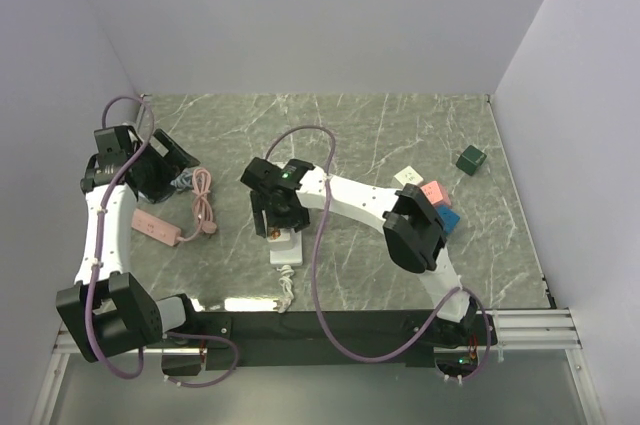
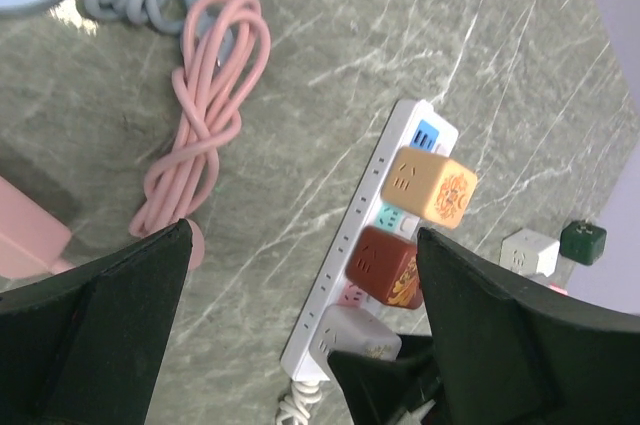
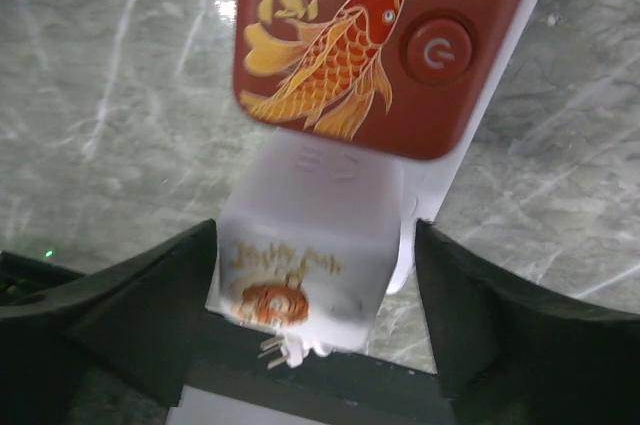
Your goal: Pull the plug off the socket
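Right gripper (image 3: 315, 235) sits over the near end of the white power strip (image 2: 335, 255), fingers straddling the white cube plug (image 3: 305, 210) and close against both its sides. They don't actually clamp it yet. That plug is at the strip's cord end, just beside the red fish plug (image 2: 385, 265); a tan plug (image 2: 435, 190) is further along. Left gripper (image 2: 300, 235) is spread wide, holding nothing, hanging above the marble table (image 2: 300, 75) near the coiled pink cable (image 2: 205, 105).
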Motion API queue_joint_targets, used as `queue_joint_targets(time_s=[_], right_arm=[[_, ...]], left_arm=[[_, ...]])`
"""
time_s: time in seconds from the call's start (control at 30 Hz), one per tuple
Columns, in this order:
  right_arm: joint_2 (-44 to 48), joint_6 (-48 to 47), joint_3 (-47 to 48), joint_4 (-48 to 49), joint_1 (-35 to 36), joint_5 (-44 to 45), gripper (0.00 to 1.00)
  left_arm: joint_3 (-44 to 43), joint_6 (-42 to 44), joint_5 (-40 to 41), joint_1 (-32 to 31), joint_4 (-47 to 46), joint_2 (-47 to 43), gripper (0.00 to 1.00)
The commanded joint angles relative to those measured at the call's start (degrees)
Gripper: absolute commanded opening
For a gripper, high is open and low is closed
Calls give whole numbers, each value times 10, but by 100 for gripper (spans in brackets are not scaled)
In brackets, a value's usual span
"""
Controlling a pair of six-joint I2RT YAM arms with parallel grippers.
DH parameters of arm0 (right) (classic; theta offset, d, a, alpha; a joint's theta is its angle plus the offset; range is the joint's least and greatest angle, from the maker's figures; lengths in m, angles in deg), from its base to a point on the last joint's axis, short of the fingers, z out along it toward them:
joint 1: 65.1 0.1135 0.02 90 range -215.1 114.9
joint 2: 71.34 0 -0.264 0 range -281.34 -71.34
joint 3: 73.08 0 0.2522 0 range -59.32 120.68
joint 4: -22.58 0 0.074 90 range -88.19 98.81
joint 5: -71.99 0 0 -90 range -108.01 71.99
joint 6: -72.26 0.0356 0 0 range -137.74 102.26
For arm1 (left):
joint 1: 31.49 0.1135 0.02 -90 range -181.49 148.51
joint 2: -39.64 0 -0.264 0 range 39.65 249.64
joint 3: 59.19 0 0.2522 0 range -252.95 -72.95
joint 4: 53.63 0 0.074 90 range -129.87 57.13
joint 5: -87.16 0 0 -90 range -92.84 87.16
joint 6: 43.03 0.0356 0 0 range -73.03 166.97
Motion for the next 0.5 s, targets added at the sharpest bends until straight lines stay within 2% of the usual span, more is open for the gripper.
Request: queue_joint_targets(time_s=[0.0, 0.47], right_arm=[[-4, 19, 8, 2, 10, 12, 82], [-17, 0, -47, 30, 21, -29, 63]], left_arm=[[11, -9, -16, -4, -22, -16, 99], [65, -20, -40, -37, -61, -28, 99]])
